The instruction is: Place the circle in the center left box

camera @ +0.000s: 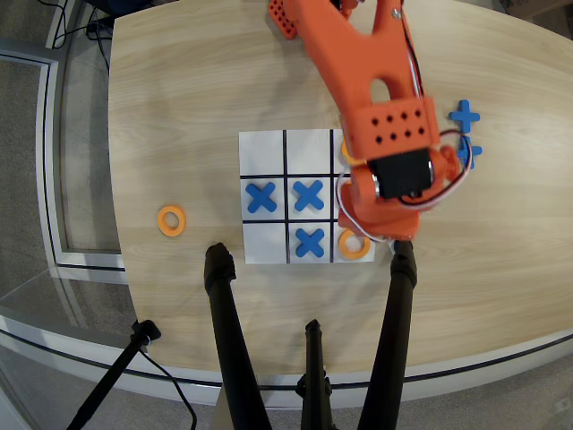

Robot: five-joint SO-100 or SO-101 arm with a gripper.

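Across the pale wooden table (179,107) in the overhead view, the orange arm (358,63) reaches down from the top edge and its wrist block hangs over the right-hand column of the white nine-square board (264,152). Black tripod legs (228,340) rise from the lower edge.

On the board, blue crosses (261,198) fill the middle-row left and centre squares and the bottom centre square. An orange ring (353,244) lies in the bottom right square, only its top edge under the arm; a sliver of orange shows at the top right square. The middle-row right square is wholly hidden by the wrist, so whether a circle lies there cannot be told.

One spare circle (171,219) lies on bare wood left of the board, well apart from the arm. Two blue crosses (464,115) sit right of the arm.

The claw is covered by the wrist housing; it is part open, but whether it holds anything cannot be told.
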